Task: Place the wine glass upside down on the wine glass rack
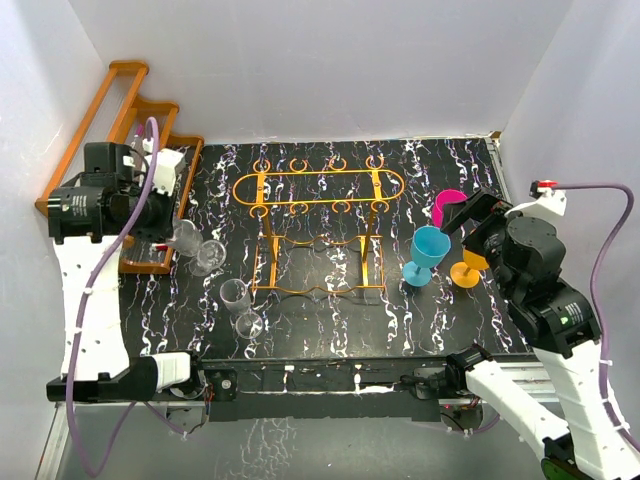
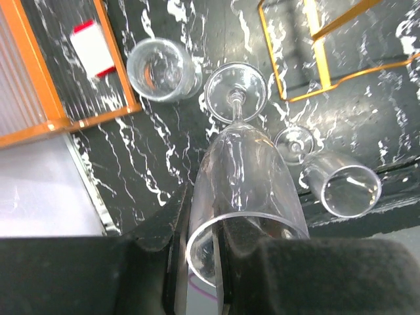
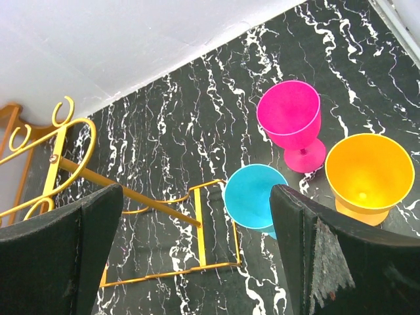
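My left gripper [image 2: 203, 262] is shut on the rim of a clear wine glass [image 2: 243, 170], one finger inside the bowl and one outside, the foot pointing away towards the table. The foot is clear of the table. In the top view this gripper [image 1: 170, 222] is at the left, beside the wooden rack. The wire wine glass rack [image 1: 318, 190] stands mid-table, its loops holding nothing; its leg frame also shows in the left wrist view [image 2: 289, 92]. My right gripper [image 3: 197, 249] is open and empty, above the blue glass.
A second clear glass [image 2: 161, 69] sits by the orange wooden rack [image 1: 130, 110]. A third clear glass [image 2: 341, 184] stands upright near the front. Blue [image 1: 430, 250], pink [image 1: 450, 205] and orange [image 1: 468, 268] glasses stand upright to the right of the wire rack.
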`<action>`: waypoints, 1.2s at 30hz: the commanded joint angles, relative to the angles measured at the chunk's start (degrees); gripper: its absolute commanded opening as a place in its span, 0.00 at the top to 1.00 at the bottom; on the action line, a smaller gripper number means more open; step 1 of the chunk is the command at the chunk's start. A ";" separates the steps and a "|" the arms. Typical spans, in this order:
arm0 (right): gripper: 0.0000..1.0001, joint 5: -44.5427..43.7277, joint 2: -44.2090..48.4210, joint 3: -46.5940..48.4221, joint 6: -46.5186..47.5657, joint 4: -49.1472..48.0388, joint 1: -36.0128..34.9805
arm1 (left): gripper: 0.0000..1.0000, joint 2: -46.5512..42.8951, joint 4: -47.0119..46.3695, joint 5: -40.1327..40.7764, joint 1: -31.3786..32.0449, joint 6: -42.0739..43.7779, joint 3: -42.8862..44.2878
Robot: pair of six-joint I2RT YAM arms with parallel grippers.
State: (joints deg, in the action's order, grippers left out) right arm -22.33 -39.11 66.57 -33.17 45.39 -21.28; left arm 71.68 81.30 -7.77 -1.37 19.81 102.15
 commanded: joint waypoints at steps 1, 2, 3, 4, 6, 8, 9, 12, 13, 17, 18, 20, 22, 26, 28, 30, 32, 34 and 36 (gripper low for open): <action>0.02 -2.63 1.20 3.84 0.17 -0.97 -0.13 | 1.00 -2.70 0.80 -5.90 0.11 -1.57 7.88; 0.02 -2.79 0.96 4.49 0.39 -0.73 -0.15 | 1.00 -2.50 0.75 -6.12 0.19 -1.61 9.61; 0.02 -2.80 0.67 5.18 1.00 -0.66 -0.20 | 1.00 -2.12 0.72 -6.67 0.14 -1.60 11.68; 0.02 -2.68 0.26 5.94 1.94 -0.76 -0.13 | 1.00 -1.63 0.63 -7.38 0.15 -1.57 13.82; 0.02 -2.43 -0.64 7.14 4.77 -2.37 -0.14 | 1.00 0.05 0.53 -9.02 0.15 -1.09 19.38; 0.01 -2.56 -1.79 8.78 7.21 -4.72 -0.17 | 1.00 3.02 -0.36 -8.44 0.21 -1.25 25.89; 0.01 -2.25 -2.71 10.17 8.15 -6.27 -0.21 | 1.00 4.49 -0.92 -7.52 0.21 -1.31 29.83; 0.01 -0.35 -6.17 15.05 10.14 -9.39 -0.13 | 1.00 5.40 -8.79 -5.73 0.14 -1.23 32.44; 0.01 1.48 -7.35 16.40 10.83 -10.54 -0.17 | 1.00 3.00 -14.64 -6.68 0.09 -1.37 28.94; 0.01 11.57 -12.41 21.64 11.95 -15.75 -0.11 | 1.00 -11.96 -50.72 -13.06 0.09 -4.81 3.51; 0.01 14.74 -13.58 22.99 11.76 -16.69 -0.24 | 1.00 -14.35 -58.58 -14.16 0.03 -5.84 -1.60; 0.01 22.17 -15.84 24.94 10.56 -19.03 -0.14 | 1.00 -16.37 -71.25 -15.84 0.02 -8.37 -8.26; 0.01 29.66 -17.30 25.47 8.47 -22.76 -0.16 | 1.00 -17.49 -83.35 -19.42 0.00 -10.78 -13.64; 0.01 41.11 -17.44 21.55 1.72 -34.53 -0.14 | 1.00 -19.55 -111.98 -25.37 -0.03 -16.89 -25.94; 0.00 43.80 -19.05 21.29 -1.43 -37.90 -0.13 | 1.00 -17.28 -116.30 -24.93 -0.02 -19.93 -24.50; 0.01 46.86 -21.04 21.30 -5.00 -41.64 -0.13 | 1.00 -16.34 -125.81 -24.49 0.12 -22.44 -27.19; 0.01 49.89 -22.71 20.20 -10.18 -48.52 -0.15 | 1.00 -15.53 -142.07 -25.81 0.10 -25.47 -32.52; 0.01 51.63 -24.14 18.68 -16.14 -58.70 -0.16 | 1.00 -13.59 -155.11 -26.61 0.08 -28.52 -35.32; 0.03 51.38 -25.66 17.64 -21.01 -66.17 -0.24 | 1.00 -12.54 -156.04 -26.33 0.13 -30.63 -34.55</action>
State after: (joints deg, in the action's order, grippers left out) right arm 23.53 -62.63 85.89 -41.56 1.41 -21.28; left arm 57.74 -49.80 -32.36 -1.32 -3.64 67.83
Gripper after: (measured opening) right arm 0.983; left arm 0.131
